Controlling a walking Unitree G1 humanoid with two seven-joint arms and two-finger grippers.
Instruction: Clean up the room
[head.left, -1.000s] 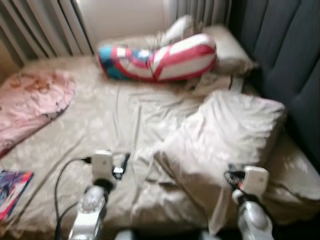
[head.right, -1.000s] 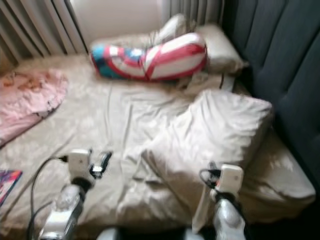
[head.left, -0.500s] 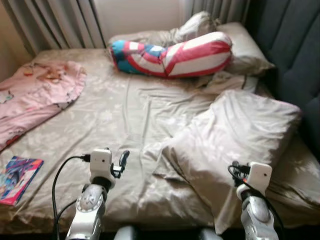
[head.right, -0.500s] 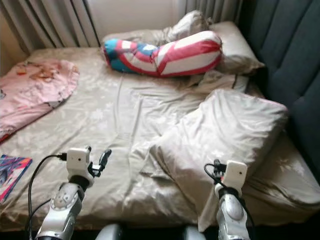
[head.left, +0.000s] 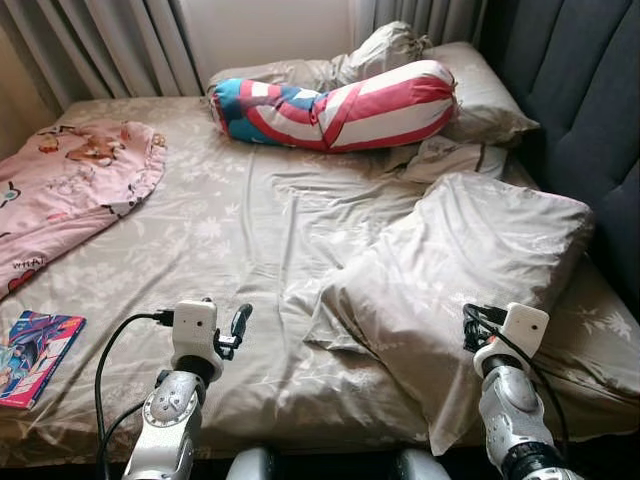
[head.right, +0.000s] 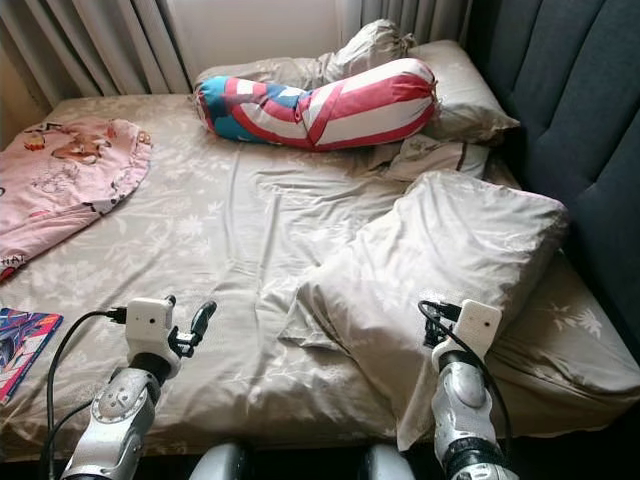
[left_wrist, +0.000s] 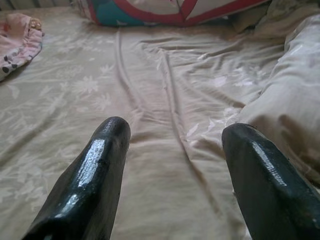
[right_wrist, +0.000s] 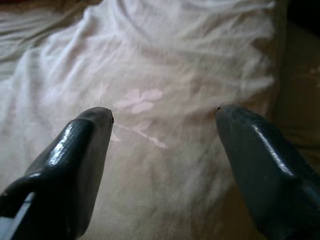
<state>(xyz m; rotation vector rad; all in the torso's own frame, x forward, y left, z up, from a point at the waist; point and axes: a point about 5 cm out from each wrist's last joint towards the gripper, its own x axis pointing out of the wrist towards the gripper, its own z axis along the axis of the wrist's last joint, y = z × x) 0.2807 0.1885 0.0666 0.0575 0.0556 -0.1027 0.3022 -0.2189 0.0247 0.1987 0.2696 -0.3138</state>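
Left eye view: a bed (head.left: 230, 230) with a rumpled beige floral sheet carries a large loose pillow (head.left: 470, 270) lying askew toward the right, near the dark headboard (head.left: 590, 110). A striped red, white and blue bolster (head.left: 340, 105) lies across the far end against another pillow (head.left: 480, 85). A pink blanket (head.left: 60, 195) is bunched at the far left, and a book (head.left: 35, 345) rests at the near left edge. The left claw (head.left: 238, 325) hovers over bare sheet; the right claw (head.left: 470, 325) sits at the near edge of the loose pillow.

Right eye view: same layout. Print on the pink blanket (head.right: 60, 175) includes cartoon figures and some lettering, too small to read; the book cover (head.right: 20, 340) shows bright artwork with no legible title.

Left wrist view: the left claw (left_wrist: 172, 135) stands wide, holding nothing, with creased sheet (left_wrist: 165, 100) ahead and the bolster (left_wrist: 165, 10) beyond.

Right wrist view: the right claw (right_wrist: 162, 117) is likewise wide and empty, its fingers (right_wrist: 82, 135) straddling pillow fabric (right_wrist: 165, 75).

Judged step: grasp the loose pillow to straighten it. A good grasp would pinch a corner or seam rather than the soft middle, which would slip; closing both claws on opposite edges should keep it level when lifted.
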